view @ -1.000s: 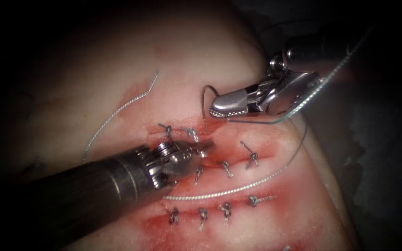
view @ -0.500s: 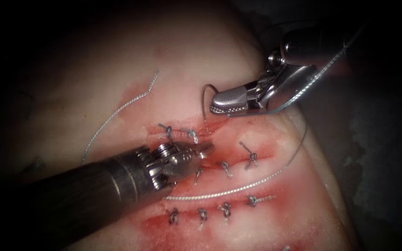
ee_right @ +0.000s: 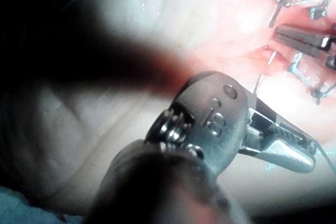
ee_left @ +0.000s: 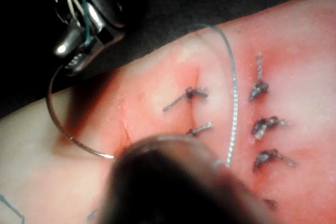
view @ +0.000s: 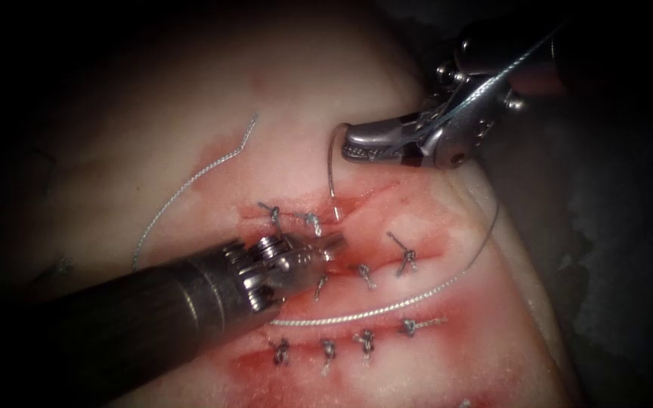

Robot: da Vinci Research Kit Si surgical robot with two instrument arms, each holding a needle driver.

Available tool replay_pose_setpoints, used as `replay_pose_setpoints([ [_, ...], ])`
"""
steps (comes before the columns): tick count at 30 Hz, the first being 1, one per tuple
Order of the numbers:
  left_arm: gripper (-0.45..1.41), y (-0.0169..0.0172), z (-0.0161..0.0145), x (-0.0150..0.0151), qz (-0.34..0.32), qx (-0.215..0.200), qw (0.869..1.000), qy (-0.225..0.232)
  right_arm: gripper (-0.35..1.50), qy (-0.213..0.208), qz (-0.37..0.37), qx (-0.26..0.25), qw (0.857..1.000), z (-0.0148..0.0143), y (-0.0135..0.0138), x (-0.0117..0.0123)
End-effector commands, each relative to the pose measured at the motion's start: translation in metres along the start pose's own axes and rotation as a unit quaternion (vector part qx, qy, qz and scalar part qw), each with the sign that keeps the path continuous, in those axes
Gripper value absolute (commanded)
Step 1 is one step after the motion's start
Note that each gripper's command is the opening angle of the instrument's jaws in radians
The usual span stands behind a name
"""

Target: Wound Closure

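My right tool (view: 353, 143) sits in the upper right of the endoscope picture. Its jaws are shut tight on the needle (view: 330, 177), near the thread end of the curve. The needle bends down from the jaws, and its tip (view: 338, 215) points at the tissue (view: 190, 91) by the upper cut (view: 372, 198). I can't tell if the tip touches the tissue. In the left wrist picture the needle (ee_left: 63, 124) curves away from my right tool (ee_left: 79, 59) and its tip lies close to the red tissue (ee_left: 294, 40). In the right wrist picture my right tool (ee_right: 294, 153) is shut, and the needle tip (ee_right: 271, 56) shows near the cut.

My left tool (view: 326, 245) comes in from the lower left and sits in the middle of the picture. Its jaws look closed, with nothing in them. They rest just below the needle tip, between tied knots (view: 368, 273). In the right wrist picture my left tool (ee_right: 302, 39) lies just beside the needle tip.

Thread (view: 387, 306) runs across the red fluid (view: 417, 355) between two rows of knots, then up the right side. A loose bit of thread (view: 190, 181) lies at the left.
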Motion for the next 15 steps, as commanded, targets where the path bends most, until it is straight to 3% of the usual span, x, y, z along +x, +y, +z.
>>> replay_pose_setpoints([
  [1, -0.45, 0.0007, 0.0006, -0.0010, -0.001, -0.001, 1.000, -0.003, -0.35, 0.004, 0.008, 0.001, 1.000, 0.0005, -0.0005, 0.0013],
  [15, -0.45, 0.0009, 0.0006, -0.0009, 0.008, 0.000, 1.000, -0.003, -0.35, 0.043, 0.085, 0.020, 0.995, -0.0002, -0.0006, 0.0026],
])
